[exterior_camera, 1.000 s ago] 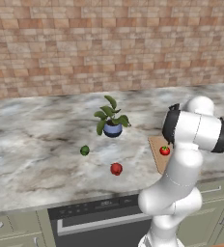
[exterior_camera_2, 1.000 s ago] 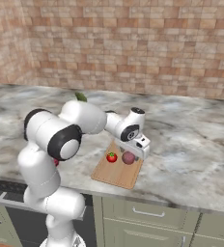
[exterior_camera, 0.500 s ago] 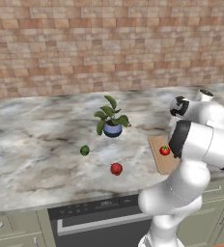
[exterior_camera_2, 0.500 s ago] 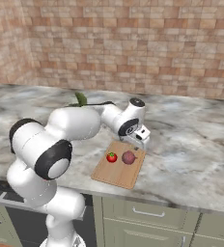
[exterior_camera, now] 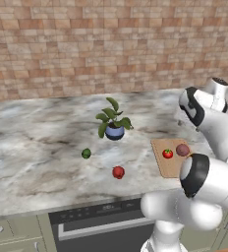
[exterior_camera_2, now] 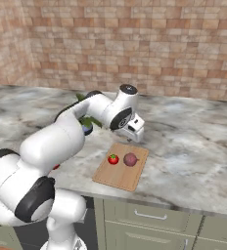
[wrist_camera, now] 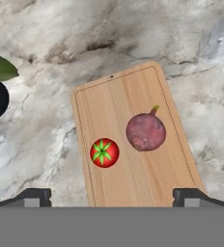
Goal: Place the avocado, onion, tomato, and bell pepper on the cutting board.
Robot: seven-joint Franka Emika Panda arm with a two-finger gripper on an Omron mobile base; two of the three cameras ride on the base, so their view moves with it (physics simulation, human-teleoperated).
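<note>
While the gripper (wrist_camera: pixel 112 197) is spread wide and empty, the tomato (wrist_camera: pixel 104 152) and onion (wrist_camera: pixel 146 131) are seen side by side on the cutting board (wrist_camera: pixel 128 91).

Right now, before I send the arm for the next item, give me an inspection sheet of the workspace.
Surface: marble counter, nothing spilled.
Job's things: tomato and onion lie apart on the cutting board; avocado and bell pepper on the counter, off the board.
Clutter: potted plant beside the board.
Grippers: gripper open, empty, above the board's far end.
Cables: nothing seen.
Surroundings: brick wall; oven and cabinets below.
</note>
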